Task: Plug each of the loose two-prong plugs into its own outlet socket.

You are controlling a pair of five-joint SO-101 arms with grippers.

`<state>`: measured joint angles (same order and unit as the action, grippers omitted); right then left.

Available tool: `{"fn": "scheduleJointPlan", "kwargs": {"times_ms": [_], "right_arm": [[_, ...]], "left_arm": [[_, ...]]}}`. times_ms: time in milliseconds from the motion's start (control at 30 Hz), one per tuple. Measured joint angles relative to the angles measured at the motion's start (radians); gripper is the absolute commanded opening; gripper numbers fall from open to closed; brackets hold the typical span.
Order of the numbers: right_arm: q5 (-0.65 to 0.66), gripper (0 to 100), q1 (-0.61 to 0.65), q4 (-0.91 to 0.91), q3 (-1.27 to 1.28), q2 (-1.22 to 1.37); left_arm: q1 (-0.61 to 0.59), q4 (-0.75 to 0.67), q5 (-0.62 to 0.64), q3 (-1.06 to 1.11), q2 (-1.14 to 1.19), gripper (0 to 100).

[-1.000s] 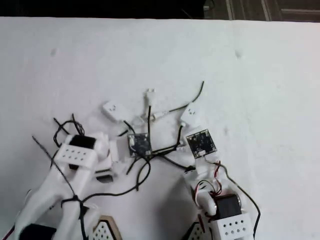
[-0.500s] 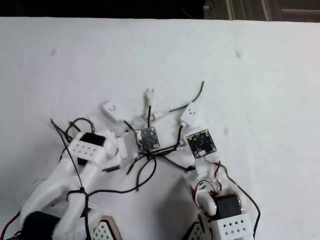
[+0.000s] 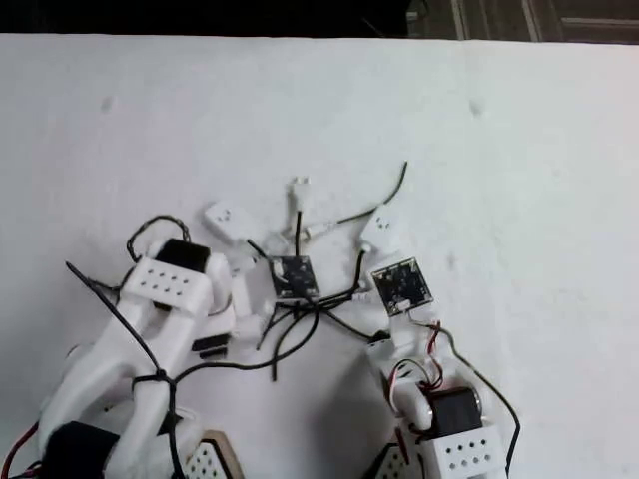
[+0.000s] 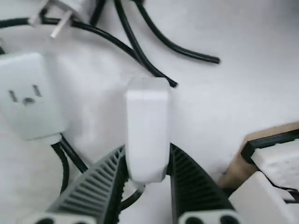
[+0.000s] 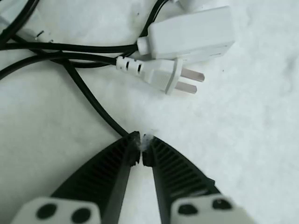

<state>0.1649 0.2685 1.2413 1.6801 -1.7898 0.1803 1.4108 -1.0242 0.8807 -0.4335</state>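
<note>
"From the high view, which arm is sitting nearer?"

"The left arm [image 3: 165, 289] is sitting just below-left of an outlet socket [image 3: 228, 220]."

"And its wrist view?"

"The left jaws are grasping a white block [image 4: 147, 133], long axis running up the frame. The outlet socket [image 4: 28, 95] is lying at left, slots showing."

"Right wrist view?"

"The right jaws are clenching tip to tip. The two-prong plug [image 5: 161, 77] is lying above them, prongs pointing right, beside a second socket [image 5: 191, 32]."

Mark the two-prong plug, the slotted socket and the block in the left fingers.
two-prong plug [image 5: 160, 74]: right wrist view, white body.
slotted socket [image 4: 29, 98]: left wrist view, front face.
white block [image 4: 147, 123]: left wrist view, upper side.
</note>
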Motion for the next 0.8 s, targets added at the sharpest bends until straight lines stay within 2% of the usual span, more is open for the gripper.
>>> {"fn": "scheduleJointPlan", "kwargs": {"times_ms": [67, 133, 233, 333, 500, 700, 800], "right_arm": [[0.0, 2.0, 0.0, 0.0, 0.0, 0.0], [0.0, 2.0, 0.0, 0.0, 0.0, 0.0], [0.0, 2.0, 0.0, 0.0, 0.0, 0.0], [0.0, 2.0, 0.0, 0.0, 0.0, 0.0], [0.0, 2.0, 0.0, 0.0, 0.0, 0.0], [0.0, 2.0, 0.0, 0.0, 0.0, 0.0], [0.0, 2.0, 0.0, 0.0, 0.0, 0.0]], "left_arm": [[0.0, 0.017, 0.006, 0.0, 0.0, 3], [0.0, 0.005, 0.032, 0.011, 0.0, 9], [0.0, -0.052, 0.068, 0.066, 0.0, 22], [0.0, -0.143, 0.126, 0.097, 0.0, 28], [-0.009, -0.249, 0.222, 0.097, 0.0, 29], [-0.014, -0.285, 0.232, 0.049, 0.002, 28], [-0.054, -0.331, 0.232, 0.029, 0.002, 28]]}}
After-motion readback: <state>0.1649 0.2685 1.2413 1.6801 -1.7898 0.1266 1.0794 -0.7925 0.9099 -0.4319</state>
